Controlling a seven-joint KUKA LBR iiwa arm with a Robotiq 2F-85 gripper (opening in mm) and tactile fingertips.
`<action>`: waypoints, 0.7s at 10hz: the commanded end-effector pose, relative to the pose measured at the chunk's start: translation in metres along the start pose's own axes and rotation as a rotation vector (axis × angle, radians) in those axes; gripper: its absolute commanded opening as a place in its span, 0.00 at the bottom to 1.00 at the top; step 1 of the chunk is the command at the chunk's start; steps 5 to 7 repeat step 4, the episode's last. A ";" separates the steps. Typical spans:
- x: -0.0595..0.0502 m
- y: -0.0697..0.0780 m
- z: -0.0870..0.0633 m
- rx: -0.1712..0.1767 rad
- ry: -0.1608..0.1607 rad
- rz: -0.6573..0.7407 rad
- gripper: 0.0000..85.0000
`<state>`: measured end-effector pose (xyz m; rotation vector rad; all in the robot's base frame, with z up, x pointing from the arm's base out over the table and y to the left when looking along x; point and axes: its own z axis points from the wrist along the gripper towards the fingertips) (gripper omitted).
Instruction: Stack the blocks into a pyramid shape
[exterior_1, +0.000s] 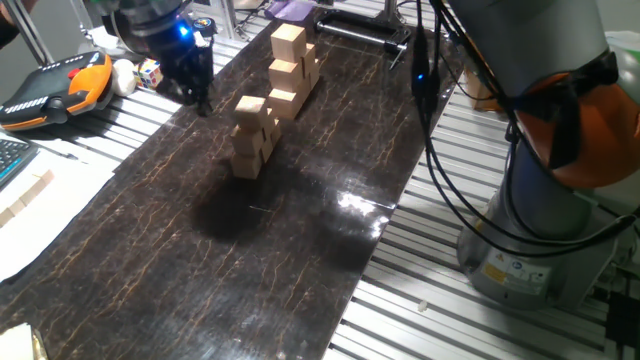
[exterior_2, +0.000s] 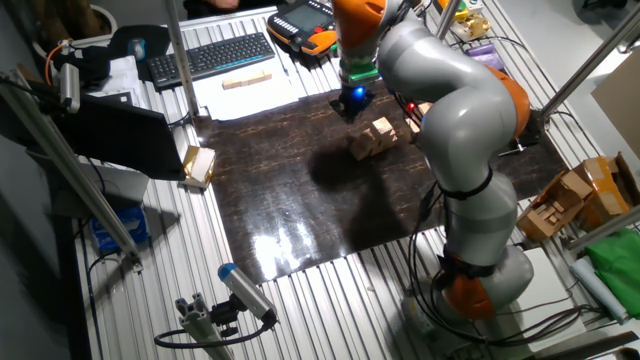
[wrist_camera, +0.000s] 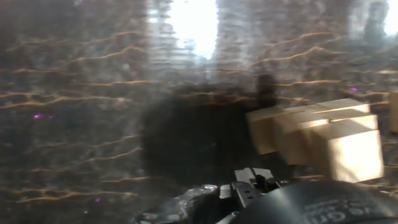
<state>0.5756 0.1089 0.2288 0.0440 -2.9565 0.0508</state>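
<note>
Our black two-finger pincer (exterior_1: 195, 85), with its blue light glowing, hangs well above the dark marbled mat (exterior_1: 250, 270) on the desk, off to one side of the work. We cannot tell how far apart its fingers stand: both fixed views show them only as a dark mass, and the hand view does not show them clearly. We see no cube between them.

Just beside the pincer, toward the middle of the mat, stands the small stepped pile of plain light tan wooden cubes (exterior_1: 252, 135), three cubes high and wider at the base. It reads as the pyramid already built, so we judge the task to be at or near its end. Beyond that pile, farther from the pincer, stands another stack of similar wooden cubes (exterior_1: 290, 70), also three high. In the hand view the pile (wrist_camera: 317, 134) lies to the right of the pincer, apart from it.

The risk now from our own motion is small. The pincer sits close to the pile, but a sideways sweep at this height would clear the top cube. A retreat carried past the pile would also clear the stack behind it. Lifting straight up first seems safest to us.
</note>
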 end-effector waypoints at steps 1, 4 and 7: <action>0.000 0.001 0.000 -0.002 -0.003 0.000 0.01; -0.002 0.002 0.002 -0.004 -0.020 -0.006 0.01; -0.002 0.002 0.002 -0.004 -0.020 -0.006 0.01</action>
